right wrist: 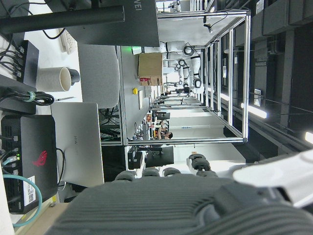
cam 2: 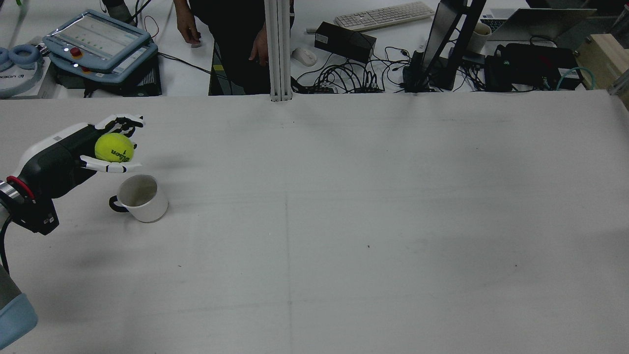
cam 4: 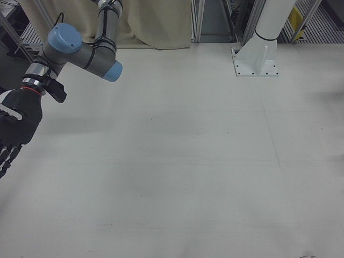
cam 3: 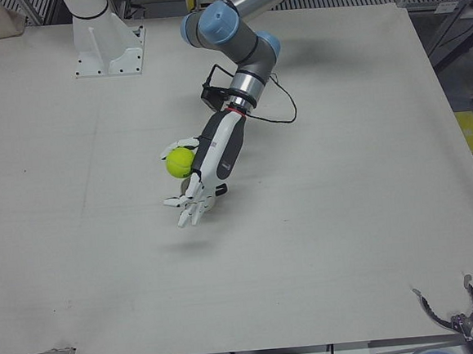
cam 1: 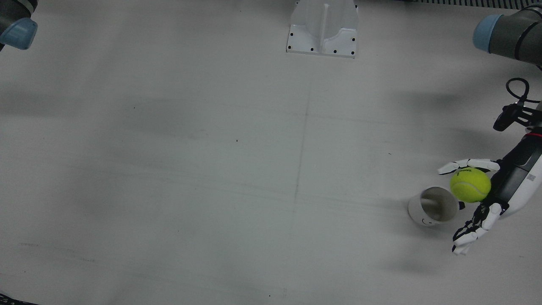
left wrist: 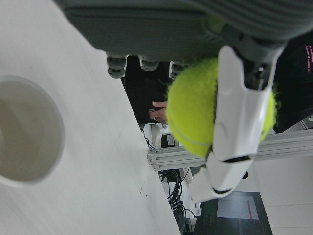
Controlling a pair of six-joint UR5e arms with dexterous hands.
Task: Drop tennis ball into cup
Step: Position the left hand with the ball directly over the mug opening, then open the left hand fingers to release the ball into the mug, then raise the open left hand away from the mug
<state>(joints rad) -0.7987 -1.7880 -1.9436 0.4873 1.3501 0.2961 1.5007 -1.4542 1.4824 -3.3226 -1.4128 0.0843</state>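
Note:
A yellow-green tennis ball (cam 1: 470, 185) sits in my left hand (cam 1: 514, 178), held loosely between a finger and the palm with the other fingers spread. The hand hovers just beside and above a white cup (cam 1: 417, 214) that stands upright with its mouth open. In the rear view the ball (cam 2: 114, 147) and the hand (cam 2: 64, 157) are just behind the cup (cam 2: 142, 199). The left hand view shows a white finger across the ball (left wrist: 195, 107) and the cup's mouth (left wrist: 24, 132) off to the side. My right hand (cam 4: 16, 126) is empty with its fingers extended, far from the cup.
A white pedestal base (cam 1: 322, 29) stands at the robot's edge of the table. Beyond the far edge are a keyboard (cam 2: 383, 14), cables, a teach pendant (cam 2: 98, 44) and a person (cam 2: 226, 29).

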